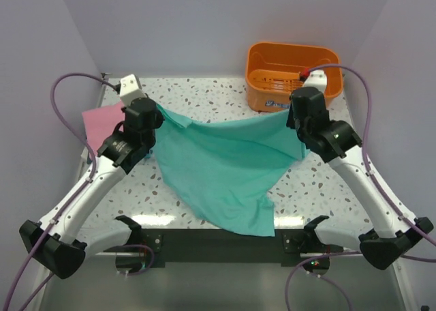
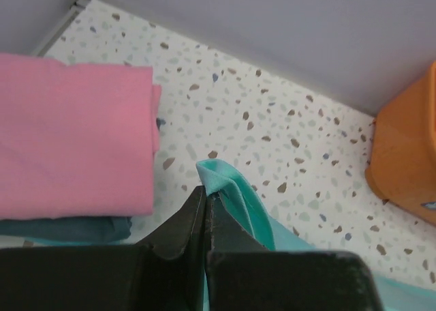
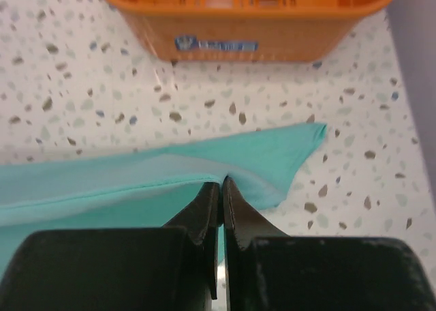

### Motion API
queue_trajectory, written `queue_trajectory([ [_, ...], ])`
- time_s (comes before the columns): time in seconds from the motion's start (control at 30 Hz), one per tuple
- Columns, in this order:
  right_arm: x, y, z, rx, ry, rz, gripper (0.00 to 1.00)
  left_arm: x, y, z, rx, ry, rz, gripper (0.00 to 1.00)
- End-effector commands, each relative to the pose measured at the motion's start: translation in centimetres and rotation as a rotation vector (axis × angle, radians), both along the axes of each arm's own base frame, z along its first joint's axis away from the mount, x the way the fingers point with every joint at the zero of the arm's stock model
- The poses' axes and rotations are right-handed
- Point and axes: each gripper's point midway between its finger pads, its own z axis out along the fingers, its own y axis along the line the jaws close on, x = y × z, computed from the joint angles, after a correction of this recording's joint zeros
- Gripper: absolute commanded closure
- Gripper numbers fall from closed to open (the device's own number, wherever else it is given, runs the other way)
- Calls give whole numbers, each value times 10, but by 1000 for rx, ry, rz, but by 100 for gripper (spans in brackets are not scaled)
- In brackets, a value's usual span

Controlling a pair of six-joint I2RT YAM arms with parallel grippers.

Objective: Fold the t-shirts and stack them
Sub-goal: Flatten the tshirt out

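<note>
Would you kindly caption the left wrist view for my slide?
Left hand shut on the teal t-shirt, beside a pink shirt atop a blue-teal shirt.

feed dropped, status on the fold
Both shut on teal shirt: left end effector, right end effector. Shirt stretched between them, tail draped to near edge. Folded pink shirt on blue shirt, far left. Orange basket far right, apart.

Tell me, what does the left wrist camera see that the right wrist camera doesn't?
Only the left wrist view shows the folded pink t-shirt lying on a darker blue-teal t-shirt. Only the right wrist view shows the whole blue label on the wall of the orange basket. Both show the teal-green t-shirt pinched by a shut gripper, the left gripper in one, the right gripper in the other, plus the speckled table and part of the basket.
</note>
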Motion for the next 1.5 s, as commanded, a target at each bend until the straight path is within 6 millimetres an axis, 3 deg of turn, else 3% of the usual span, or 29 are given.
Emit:
queue_trajectory([
  [0.0, 13, -21, 101, -26, -237, -45, 100, -1, 20, 104, 6, -213, 65, 100],
  [0.03, 9, -26, 128, -8, -292, -53, 100, -5, 23, 119, 3, -242, 64, 100],
  [0.1, -4, -26, 153, 7, -336, 11, 100, -20, 30, 157, -16, -322, 46, 100],
  [0.17, -20, -16, 179, 59, -392, 125, 100, -40, 37, 183, -38, -386, 23, 100],
  [0.23, -46, -19, 205, 110, -459, 178, 100, -58, 43, 206, -72, -449, 3, 100],
  [0.4, -102, -22, 239, 189, -539, 322, 100, -126, 50, 278, -159, -666, -158, 100],
  [0.47, -131, -30, 258, 230, -599, 360, 100, -147, 46, 293, -168, -700, -244, 100],
  [0.53, -157, -23, 275, 280, -649, 462, 100, -169, 49, 313, -189, -751, -289, 100],
  [0.63, -192, -17, 290, 341, -699, 579, 100, -197, 48, 336, -227, -825, -367, 100],
  [0.73, -204, -24, 294, 359, -711, 573, 100, -213, 39, 349, -225, -850, -454, 100],
  [0.8, -203, -29, 290, 356, -696, 545, 100, -215, 36, 357, -217, -851, -476, 100],
  [0.93, -180, -38, 273, 339, -647, 429, 100, -198, 28, 353, -193, -826, -469, 100],
  [1.0, -154, -45, 258, 304, -597, 313, 100, -169, 19, 335, -134, -766, -452, 100],
  [1.07, -123, -49, 228, 265, -506, 191, 100, -125, 12, 311, -97, -668, -383, 100],
  [1.13, -84, -61, 183, 151, -386, 1, 100, -79, 7, 270, -42, -549, -301, 100],
  [1.17, -71, -64, 168, 111, -352, -59, 100, -42, 3, 231, 17, -434, -230, 100],
  [1.2, -60, -70, 154, 60, -327, -124, 100, -24, -2, 212, 49, -388, -224, 100],
  [1.23, -40, -61, 118, -9, -235, -135, 100, 4, -16, 188, 79, -336, -229, 100],
  [1.27, -27, -56, 107, -15, -228, -142, 100, 22, -22, 154, 132, -273, -239, 100],
  [1.3, -15, -52, 90, -18, -191, -131, 100, 36, -25, 136, 150, -247, -236, 100],
  [1.33, 0, -45, 52, -50, -102, -116, 100, 61, -36, 115, 169, -232, -249, 100],
  [1.37, 16, -41, 43, -30, -114, -111, 100, 75, -34, 84, 194, -177, -247, 100],
  [1.4, 28, -51, 22, -30, -76, -145, 100, 88, -36, 65, 204, -145, -262, 100],
  [1.43, 40, -44, -18, -14, 17, -106, 100, 110, -47, 36, 211, -115, -296, 100],
  [1.47, 57, -44, -29, 4, 4, -109, 100, 124, -43, 13, 219, -76, -292, 100],
])
